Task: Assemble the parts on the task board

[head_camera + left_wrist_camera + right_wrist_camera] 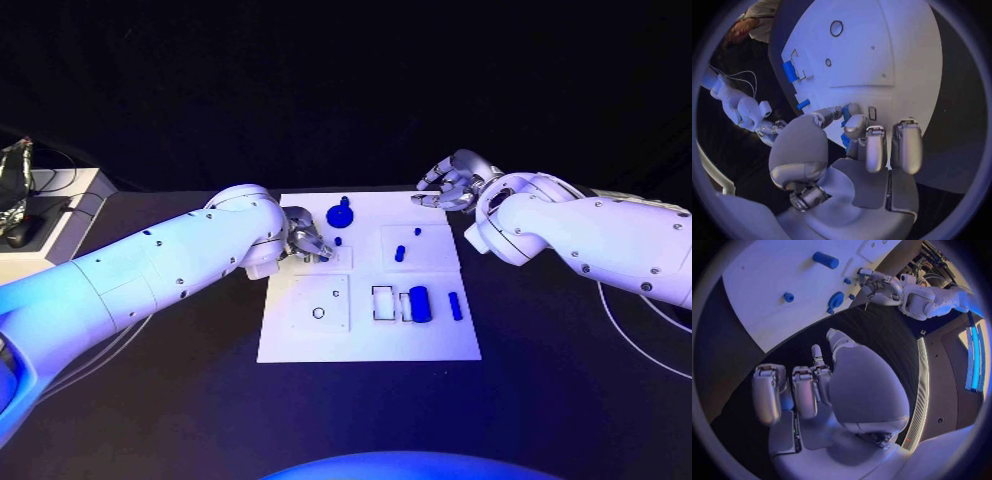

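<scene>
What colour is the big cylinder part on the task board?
Blue; the cylinder part shows best in the head view.

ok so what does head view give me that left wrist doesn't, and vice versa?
Head view: the whole task board layout, with the round blue part near its far edge and the slim blue bar near its right edge.
Left wrist view: the left hand up close, with a blue piece between its fingertips; whether it's actually gripped, can't tell.
Both: the large blue cylinder beside its white frame, the oval hole, and the small blue peg.
</scene>
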Available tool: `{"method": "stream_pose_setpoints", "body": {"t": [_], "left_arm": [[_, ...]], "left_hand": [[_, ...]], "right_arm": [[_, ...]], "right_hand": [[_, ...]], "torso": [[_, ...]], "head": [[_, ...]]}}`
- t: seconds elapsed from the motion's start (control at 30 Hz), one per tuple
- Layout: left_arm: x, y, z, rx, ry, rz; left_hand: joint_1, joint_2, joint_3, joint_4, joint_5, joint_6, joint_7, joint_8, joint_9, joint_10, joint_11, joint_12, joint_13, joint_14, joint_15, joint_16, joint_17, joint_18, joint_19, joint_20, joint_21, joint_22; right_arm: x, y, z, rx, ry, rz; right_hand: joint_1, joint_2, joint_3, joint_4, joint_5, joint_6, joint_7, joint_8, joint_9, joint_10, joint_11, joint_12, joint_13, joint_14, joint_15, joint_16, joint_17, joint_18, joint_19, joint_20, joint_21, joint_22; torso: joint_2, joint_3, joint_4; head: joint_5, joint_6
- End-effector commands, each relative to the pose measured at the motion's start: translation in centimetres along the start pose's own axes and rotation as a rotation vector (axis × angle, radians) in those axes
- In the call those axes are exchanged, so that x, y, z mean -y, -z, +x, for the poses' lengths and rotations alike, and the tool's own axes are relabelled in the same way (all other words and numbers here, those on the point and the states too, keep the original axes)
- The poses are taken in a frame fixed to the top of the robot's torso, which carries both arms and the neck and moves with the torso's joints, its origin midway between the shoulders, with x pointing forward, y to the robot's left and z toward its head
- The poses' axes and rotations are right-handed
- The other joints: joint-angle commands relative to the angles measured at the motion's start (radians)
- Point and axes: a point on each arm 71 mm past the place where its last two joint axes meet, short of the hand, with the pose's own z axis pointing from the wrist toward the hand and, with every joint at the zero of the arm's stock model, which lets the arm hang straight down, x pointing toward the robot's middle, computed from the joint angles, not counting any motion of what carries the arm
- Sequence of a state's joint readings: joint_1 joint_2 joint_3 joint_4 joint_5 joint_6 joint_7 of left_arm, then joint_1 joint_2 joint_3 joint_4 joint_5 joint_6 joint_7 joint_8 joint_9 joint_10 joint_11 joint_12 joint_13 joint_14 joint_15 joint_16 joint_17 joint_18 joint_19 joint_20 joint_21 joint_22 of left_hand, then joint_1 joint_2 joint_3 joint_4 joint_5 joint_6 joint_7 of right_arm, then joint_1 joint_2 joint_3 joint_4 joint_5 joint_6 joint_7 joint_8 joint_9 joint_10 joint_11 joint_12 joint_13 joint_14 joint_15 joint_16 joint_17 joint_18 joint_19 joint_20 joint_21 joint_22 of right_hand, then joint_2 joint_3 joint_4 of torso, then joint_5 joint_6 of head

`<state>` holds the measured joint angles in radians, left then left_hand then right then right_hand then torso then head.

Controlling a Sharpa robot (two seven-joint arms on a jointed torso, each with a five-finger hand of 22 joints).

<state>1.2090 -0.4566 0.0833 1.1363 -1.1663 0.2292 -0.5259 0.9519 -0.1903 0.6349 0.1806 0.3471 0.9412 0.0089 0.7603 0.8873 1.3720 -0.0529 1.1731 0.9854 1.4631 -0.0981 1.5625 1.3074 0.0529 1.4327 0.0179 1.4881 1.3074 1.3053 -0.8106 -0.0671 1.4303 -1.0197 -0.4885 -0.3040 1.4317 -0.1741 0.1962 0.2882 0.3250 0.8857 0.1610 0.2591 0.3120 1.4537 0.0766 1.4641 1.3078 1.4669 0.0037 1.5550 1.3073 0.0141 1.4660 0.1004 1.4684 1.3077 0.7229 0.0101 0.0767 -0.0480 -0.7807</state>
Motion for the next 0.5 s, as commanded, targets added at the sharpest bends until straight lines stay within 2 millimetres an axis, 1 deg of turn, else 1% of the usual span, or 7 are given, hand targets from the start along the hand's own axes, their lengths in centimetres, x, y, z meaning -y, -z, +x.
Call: {"method": "stream_pose_setpoints", "body": {"t": [0.03, 0.17, 0.23, 0.3, 0.4, 0.43, 0.5], "left_arm": [[0.25, -0.07, 0.35, -0.007, -0.001, 0.007], [0.26, -0.02, 0.29, 0.000, 0.003, 0.009], [0.28, 0.02, 0.27, 0.002, 0.006, 0.011], [0.31, 0.06, 0.27, 0.004, 0.009, 0.014], [0.37, 0.14, 0.27, 0.006, 0.013, 0.018], [0.38, 0.17, 0.27, 0.008, 0.015, 0.019], [0.38, 0.23, 0.26, 0.010, 0.017, 0.021]], "left_hand": [[-0.012, 0.000, -0.031, 0.017, -0.004, -0.001, 0.003, -0.005, 0.004, -0.008, -0.001, -0.003, 0.000, 0.102, -0.007, -0.002, 0.245, -0.005, 0.000, -0.008, -0.004, 0.056], [-0.017, -0.011, -0.115, 0.063, -0.025, 0.003, 0.004, -0.012, 0.010, -0.009, -0.001, -0.003, -0.001, 0.102, -0.006, -0.002, 0.244, -0.005, 0.000, -0.008, -0.006, 0.056], [-0.006, -0.010, -0.157, 0.091, -0.094, 0.005, 0.003, -0.017, 0.013, -0.009, 0.000, -0.002, 0.000, 0.102, -0.006, -0.002, 0.244, -0.005, 0.001, -0.008, -0.006, 0.057], [-0.001, -0.015, -0.178, 0.104, -0.118, 0.005, 0.004, -0.020, 0.014, -0.009, -0.001, -0.002, 0.000, 0.102, -0.006, -0.002, 0.244, -0.005, 0.001, -0.008, -0.006, 0.058], [0.002, -0.012, -0.227, 0.110, -0.202, 0.008, 0.003, -0.027, 0.019, -0.010, -0.001, -0.001, -0.001, 0.102, -0.006, -0.002, 0.244, -0.004, 0.001, -0.007, -0.007, 0.058], [0.003, -0.006, -0.253, 0.111, -0.245, 0.009, 0.003, -0.030, 0.022, -0.011, -0.001, -0.001, -0.001, 0.102, -0.006, -0.002, 0.244, -0.004, 0.002, -0.008, -0.007, 0.058], [0.003, -0.002, -0.263, 0.111, -0.261, 0.009, 0.003, -0.031, 0.023, -0.011, -0.001, -0.001, -0.002, 0.102, -0.006, -0.002, 0.244, -0.004, 0.001, -0.007, -0.007, 0.057]], "right_arm": [[-0.05, 0.02, 0.04, -0.003, 0.005, -0.010], [-0.02, 0.02, 0.05, -0.003, 0.005, -0.009], [0.00, 0.02, 0.06, -0.003, 0.005, -0.009], [0.03, 0.02, 0.07, -0.003, 0.005, -0.009], [0.06, 0.03, 0.09, -0.004, 0.005, -0.008], [0.08, 0.03, 0.10, -0.004, 0.005, -0.008], [0.10, 0.04, 0.11, -0.004, 0.005, -0.007]], "right_hand": [[-0.002, -0.004, 0.006, -0.002, 0.005, -0.008, 0.001, 0.006, 0.001, 0.004, 0.001, 0.005, 0.149, 0.088, -0.001, -0.005, 0.196, 0.012, 0.062, 0.002, -0.004, 0.194], [-0.002, -0.004, 0.006, -0.002, 0.005, -0.008, 0.001, 0.006, 0.001, 0.004, 0.001, 0.005, 0.149, 0.088, -0.001, -0.005, 0.196, 0.012, 0.062, 0.002, -0.004, 0.194], [-0.002, -0.004, 0.006, -0.002, 0.005, -0.008, 0.001, 0.006, 0.001, 0.004, 0.001, 0.005, 0.149, 0.088, -0.001, -0.005, 0.196, 0.012, 0.062, 0.002, -0.004, 0.194], [-0.002, -0.004, 0.006, -0.002, 0.005, -0.008, 0.001, 0.006, 0.001, 0.004, 0.001, 0.005, 0.149, 0.088, -0.001, -0.005, 0.196, 0.012, 0.062, 0.002, -0.004, 0.194], [-0.002, -0.004, 0.006, -0.002, 0.005, -0.008, 0.001, 0.006, 0.001, 0.004, 0.001, 0.005, 0.149, 0.088, -0.001, -0.005, 0.196, 0.012, 0.062, 0.002, -0.004, 0.194], [-0.002, -0.004, 0.006, -0.002, 0.005, -0.008, 0.001, 0.006, 0.001, 0.004, 0.001, 0.005, 0.149, 0.088, -0.001, -0.005, 0.196, 0.012, 0.062, 0.002, -0.004, 0.194], [-0.002, -0.004, 0.006, -0.002, 0.005, -0.008, 0.001, 0.006, 0.001, 0.004, 0.001, 0.005, 0.149, 0.088, -0.001, -0.005, 0.196, 0.012, 0.062, 0.002, -0.004, 0.194]], "torso": [[0.001, -0.0007, 0.0002], [0.001, -0.0010, 0.0006], [0.001, -0.0014, 0.0005], [0.000, -0.0010, 0.0005], [0.000, -0.0012, 0.0004], [0.000, -0.0012, 0.0005], [0.000, -0.0011, 0.0008]], "head": [[-0.001, 0.001], [-0.001, 0.002], [-0.001, 0.001], [-0.001, 0.001], [-0.002, 0.001], [-0.002, 0.002], [-0.002, 0.002]]}}
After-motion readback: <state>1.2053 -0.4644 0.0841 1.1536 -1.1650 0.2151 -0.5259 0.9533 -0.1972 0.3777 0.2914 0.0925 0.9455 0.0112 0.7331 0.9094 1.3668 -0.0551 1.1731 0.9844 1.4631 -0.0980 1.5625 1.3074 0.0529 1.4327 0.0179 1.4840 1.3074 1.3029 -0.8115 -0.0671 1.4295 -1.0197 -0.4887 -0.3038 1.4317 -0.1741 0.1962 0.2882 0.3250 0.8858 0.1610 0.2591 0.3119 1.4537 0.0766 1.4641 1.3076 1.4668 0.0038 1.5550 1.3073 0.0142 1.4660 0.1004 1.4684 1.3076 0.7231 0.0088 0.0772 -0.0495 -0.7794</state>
